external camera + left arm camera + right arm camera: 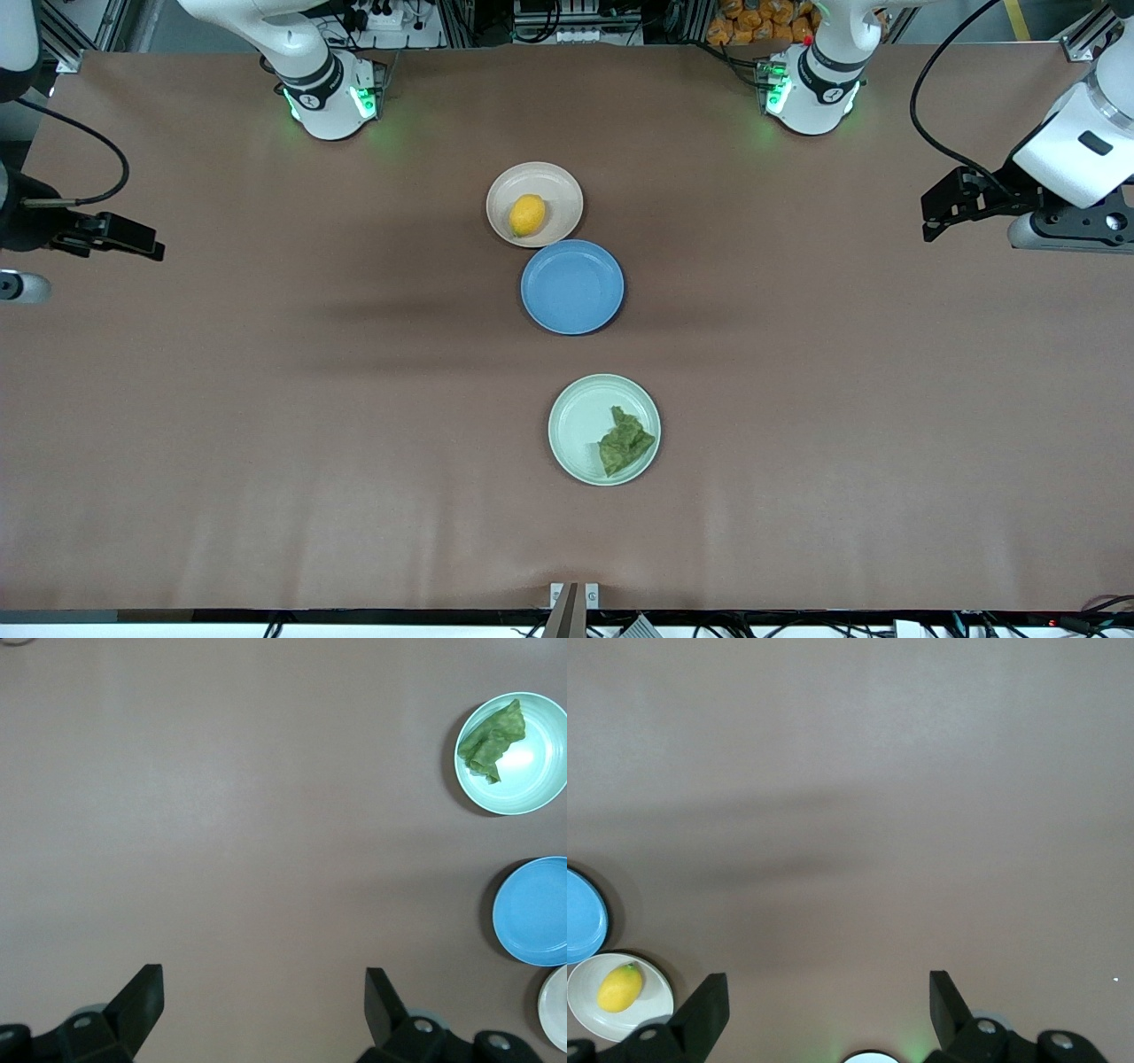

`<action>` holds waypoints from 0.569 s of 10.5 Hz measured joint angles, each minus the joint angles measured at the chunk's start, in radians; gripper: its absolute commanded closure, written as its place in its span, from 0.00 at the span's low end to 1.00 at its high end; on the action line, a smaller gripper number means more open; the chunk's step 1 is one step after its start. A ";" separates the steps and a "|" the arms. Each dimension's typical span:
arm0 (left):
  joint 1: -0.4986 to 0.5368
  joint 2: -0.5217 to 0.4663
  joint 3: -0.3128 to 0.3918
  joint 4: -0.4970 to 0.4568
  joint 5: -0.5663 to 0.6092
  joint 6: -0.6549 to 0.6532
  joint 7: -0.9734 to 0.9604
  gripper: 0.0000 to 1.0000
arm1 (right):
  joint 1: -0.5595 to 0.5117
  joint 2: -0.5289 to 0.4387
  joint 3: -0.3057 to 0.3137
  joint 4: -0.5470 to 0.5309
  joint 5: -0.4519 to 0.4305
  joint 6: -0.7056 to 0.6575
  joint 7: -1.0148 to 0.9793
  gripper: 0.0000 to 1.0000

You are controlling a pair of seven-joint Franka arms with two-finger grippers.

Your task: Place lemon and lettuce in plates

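Note:
The yellow lemon point(527, 215) lies in the beige-pink plate point(567, 190) at mid-table, nearest the robot bases. The green lettuce point(625, 440) lies in the mint green plate point(576, 416), nearest the front camera. My left gripper point(928, 217) is open and empty, raised over the left arm's end of the table. My right gripper point(151, 244) is open and empty over the right arm's end. The left wrist view shows the open gripper point(264, 992), the lettuce point(494, 740) and the mint plate point(540, 780). The right wrist view shows the open gripper point(829, 997), the lemon point(620, 988) and the beige plate point(585, 1014).
An empty blue plate point(572, 287) sits between the two plates and touches the beige one. It also shows in the left wrist view point(536, 912) and the right wrist view point(580, 926). The brown table point(266, 399) spreads wide around the plates.

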 measured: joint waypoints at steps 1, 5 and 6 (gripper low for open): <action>0.000 0.000 0.000 0.000 0.000 0.000 0.000 0.00 | -0.013 0.000 0.000 -0.001 0.000 0.000 -0.001 0.00; 0.000 0.000 0.002 0.000 0.000 0.000 0.000 0.00 | -0.035 0.000 0.000 -0.003 0.000 -0.005 -0.003 0.00; 0.000 0.000 0.002 0.000 0.000 0.000 0.000 0.00 | -0.035 0.000 0.001 -0.003 0.000 -0.006 -0.003 0.00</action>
